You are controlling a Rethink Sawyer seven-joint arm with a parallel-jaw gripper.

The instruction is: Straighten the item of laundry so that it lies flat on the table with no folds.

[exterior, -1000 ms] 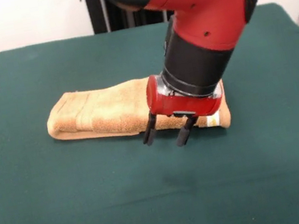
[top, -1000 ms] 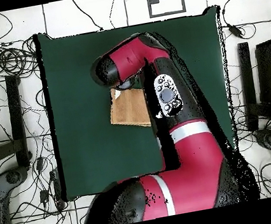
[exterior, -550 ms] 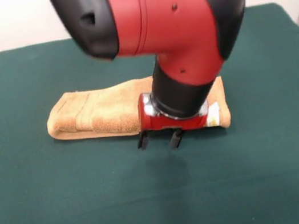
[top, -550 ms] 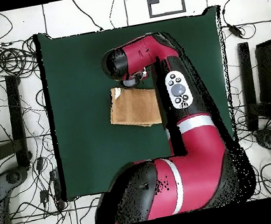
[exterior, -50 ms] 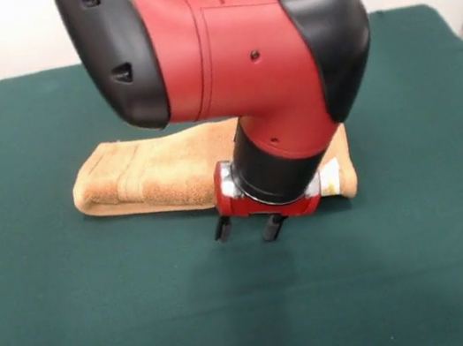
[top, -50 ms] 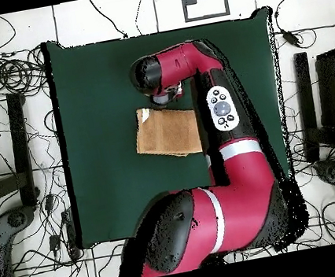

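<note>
One towel, folded, lies mid-tabletop with its long axis left-right in the front view. Gripper hovers just off its near edge toward the right end, jaws spread, empty. Towel sits directly behind the jaws.

Table's covered in a dark green felt-like fabric, plain all over. The terry-cloth towel on it is orange-tan, with woven bands a shade lighter running across it near one end and a little white care tag. The arm is glossy red with black sections, and its gripper has black fingers under a red mount
</note>
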